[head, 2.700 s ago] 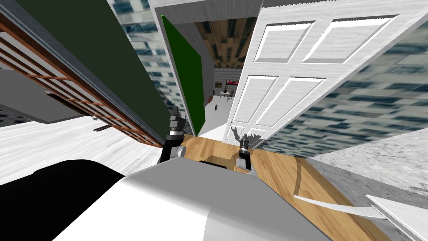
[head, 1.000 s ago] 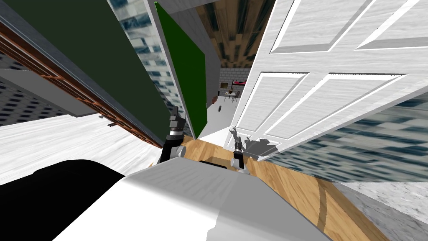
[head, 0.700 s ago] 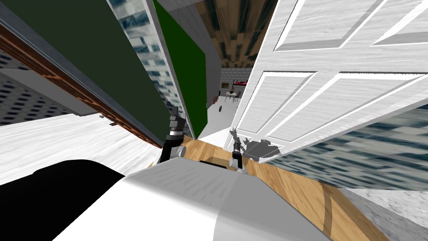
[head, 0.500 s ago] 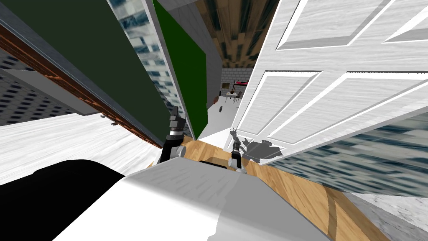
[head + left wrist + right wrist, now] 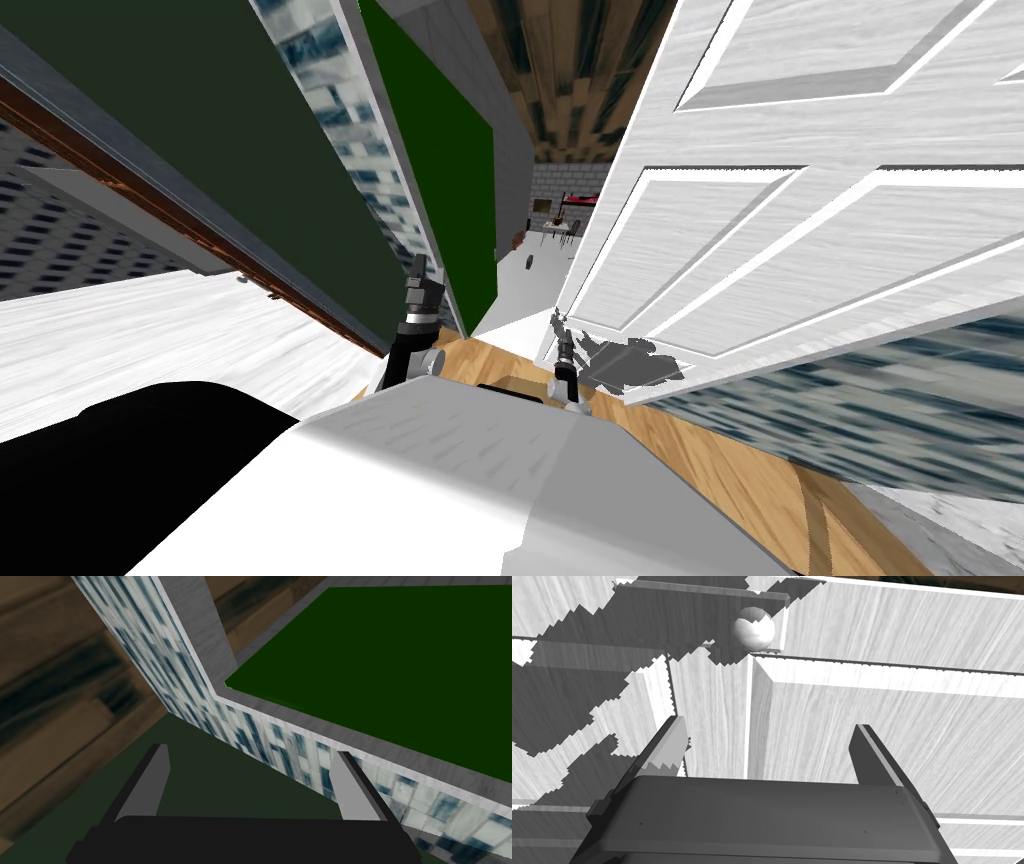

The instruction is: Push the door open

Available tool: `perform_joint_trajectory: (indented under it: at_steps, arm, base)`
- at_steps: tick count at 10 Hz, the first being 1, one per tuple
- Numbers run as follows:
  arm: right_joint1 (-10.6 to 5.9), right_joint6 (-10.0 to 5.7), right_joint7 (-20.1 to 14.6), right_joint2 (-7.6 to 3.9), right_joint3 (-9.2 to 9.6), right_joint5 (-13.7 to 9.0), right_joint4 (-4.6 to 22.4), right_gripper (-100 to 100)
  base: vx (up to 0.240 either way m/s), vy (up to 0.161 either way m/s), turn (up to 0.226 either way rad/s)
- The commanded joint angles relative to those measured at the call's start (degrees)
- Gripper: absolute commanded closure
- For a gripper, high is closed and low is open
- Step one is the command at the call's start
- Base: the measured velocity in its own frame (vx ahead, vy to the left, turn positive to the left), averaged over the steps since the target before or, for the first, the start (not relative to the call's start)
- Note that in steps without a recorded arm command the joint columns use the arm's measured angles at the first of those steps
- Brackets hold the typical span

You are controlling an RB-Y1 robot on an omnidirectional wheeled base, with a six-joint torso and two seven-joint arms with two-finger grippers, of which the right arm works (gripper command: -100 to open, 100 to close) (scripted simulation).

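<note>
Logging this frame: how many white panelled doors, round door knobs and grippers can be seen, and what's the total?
white panelled door: 1
round knob: 1
grippers, both open: 2 (left gripper, right gripper)
Total: 4

The white door (image 5: 800,230) runs off the top and right edges, so much of it is cut off. Past its near edge, the things in the far room (image 5: 556,228) are too small to name. The right tool (image 5: 563,335) looks tiny against the door; whether it touches is unclear.
</note>
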Motion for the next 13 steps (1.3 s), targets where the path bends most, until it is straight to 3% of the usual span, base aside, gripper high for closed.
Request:
perform_joint_trajectory:
  at_steps: [1, 4, 6, 8, 9, 10, 13]
  arm:
    - [1.03, 0.41, 0.0, -0.93, 0.05, 0.1, -1.3, -100]
    - [1.24, -0.05, -0.1, -1.43, -0.17, -0.1, -0.9, -100]
    - [1.38, -0.34, -0.2, -0.78, -0.3, -0.1, -0.7, -100]
    - [1.51, -0.63, -0.3, 0.81, -0.44, -0.2, -0.5, -100]
    - [1.38, -0.58, -0.3, 0.34, -0.43, -0.2, -0.4, -100]
    - [1.38, -0.58, -0.3, 0.34, -0.43, -0.2, -0.4, 100]
    - [1.38, -0.58, -0.3, 0.34, -0.43, -0.2, -0.4, 100]
  base:
    - [0.158, -0.015, 0.019]
    - [0.194, -0.033, 0.028]
    - [0.186, -0.002, 0.026]
    - [0.202, -0.027, 0.023]
    - [0.075, -0.023, 0.001]
    - [-0.016, 0.008, 0.003]
    - [-0.017, 0.005, 0.001]
